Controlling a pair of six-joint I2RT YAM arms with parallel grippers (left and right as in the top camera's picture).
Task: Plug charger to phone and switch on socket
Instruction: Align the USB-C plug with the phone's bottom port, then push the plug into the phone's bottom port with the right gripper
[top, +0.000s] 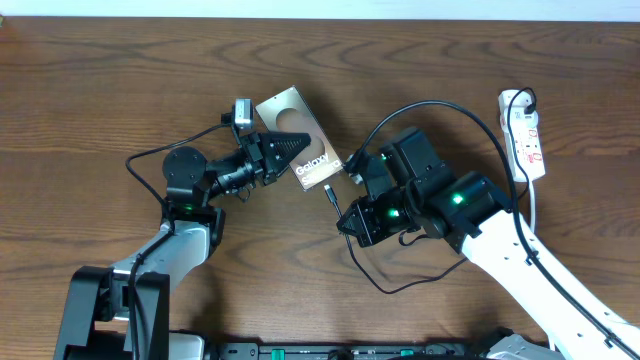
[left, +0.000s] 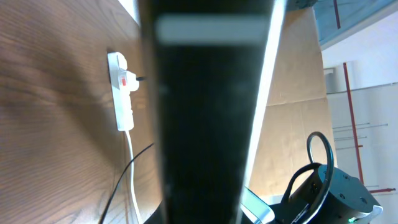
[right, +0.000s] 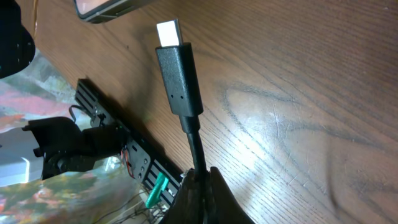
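The phone (top: 318, 165), pale beige with a brown oval and white lettering, lies slantwise at the table's middle. My left gripper (top: 284, 150) is shut on its left side. In the left wrist view the phone (left: 205, 124) shows as a dark slab filling the centre. My right gripper (top: 347, 214) is shut on the charger (top: 331, 196) just behind its black connector, a short way below the phone's lower end. In the right wrist view the charger (right: 179, 78) points its metal tip toward the phone's corner (right: 106, 7), with a gap between them. The socket (top: 525, 130) lies far right.
The charger's black cable (top: 455, 108) runs under my right arm to a plug at the socket's top end. The socket's white cord (top: 533, 205) runs down the right side. In the left wrist view the socket (left: 122, 87) and its cord (left: 132, 180) lie on the wood.
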